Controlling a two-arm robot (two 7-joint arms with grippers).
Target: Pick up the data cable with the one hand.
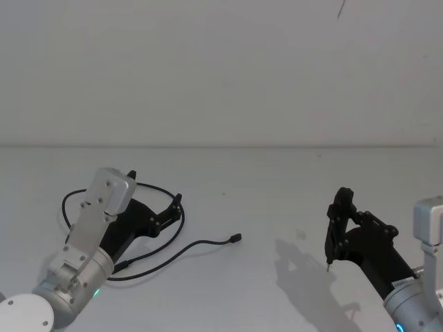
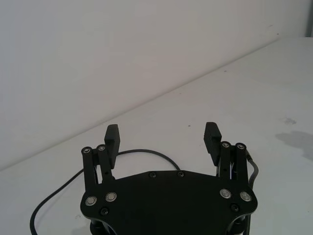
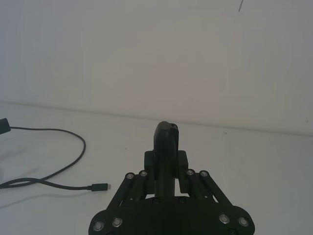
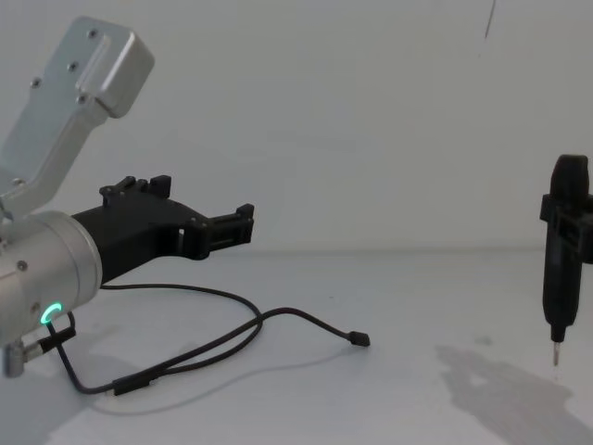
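Note:
The data cable (image 1: 201, 243) lies on the white table as a thin black cord, looped at the left, with one small plug (image 1: 237, 238) pointing right. My left gripper (image 1: 154, 188), the wide black two-fingered one hand on a silver forearm with a green ring light, hovers open above the loop. In the chest view the left gripper (image 4: 208, 209) is clearly above the cable (image 4: 278, 315). The left wrist view shows the cable (image 2: 146, 152) curving on the table beyond the spread fingers (image 2: 212, 132). My right gripper (image 1: 336, 228) is closed on a slim black tool with a small metal tip. It is held upright at the right.
The white table (image 1: 277, 180) runs back to a plain white wall. The second cable plug (image 1: 121, 265) lies near the left forearm. The right gripper (image 4: 561, 269) casts a shadow on the table beneath it.

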